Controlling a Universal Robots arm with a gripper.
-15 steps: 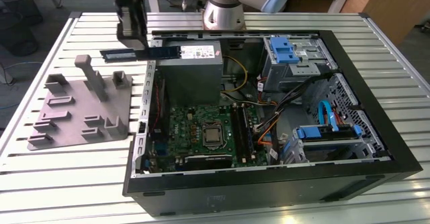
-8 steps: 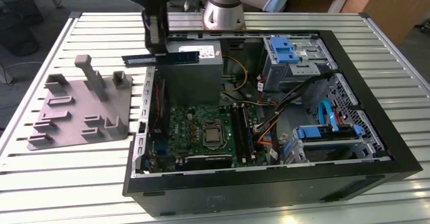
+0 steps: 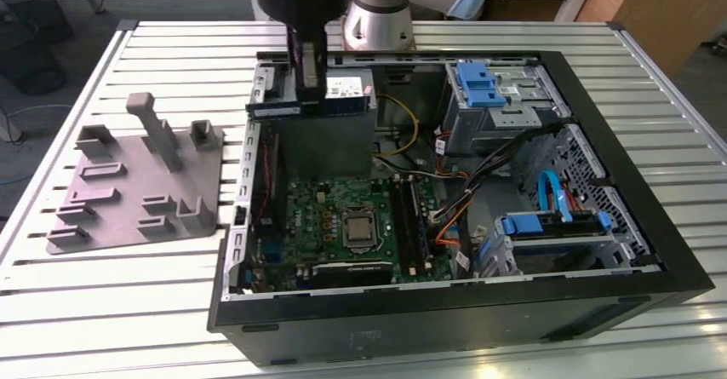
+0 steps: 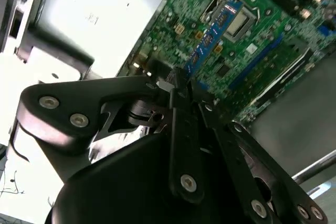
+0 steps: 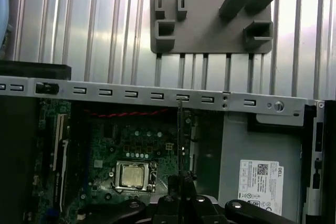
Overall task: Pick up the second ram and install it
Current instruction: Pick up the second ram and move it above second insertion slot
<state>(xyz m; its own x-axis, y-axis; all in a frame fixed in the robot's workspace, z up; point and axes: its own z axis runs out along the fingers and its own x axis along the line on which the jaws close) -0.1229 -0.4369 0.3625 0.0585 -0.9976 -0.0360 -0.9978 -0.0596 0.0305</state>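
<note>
My gripper (image 3: 309,89) hangs over the back part of the open computer case (image 3: 455,311), shut on the second ram (image 3: 272,106). The stick is a thin bluish board with dark chips, held level beside the grey power supply (image 3: 329,136). In the second wrist view the ram (image 4: 212,32) juts out from between the fingertips (image 4: 181,85) over the green motherboard (image 4: 262,51). In the first wrist view the ram (image 5: 180,140) shows edge-on as a thin line rising from the gripper (image 5: 181,184). The long black memory slots (image 3: 409,217) lie beside the processor socket (image 3: 361,230).
A grey holder plate (image 3: 136,183) with upright posts lies on the slatted table (image 3: 114,311) at the exterior view's left. Blue drive brackets (image 3: 477,85) and cables (image 3: 455,183) crowd the case's right side. The case's metal rail (image 5: 157,95) runs close to the stick.
</note>
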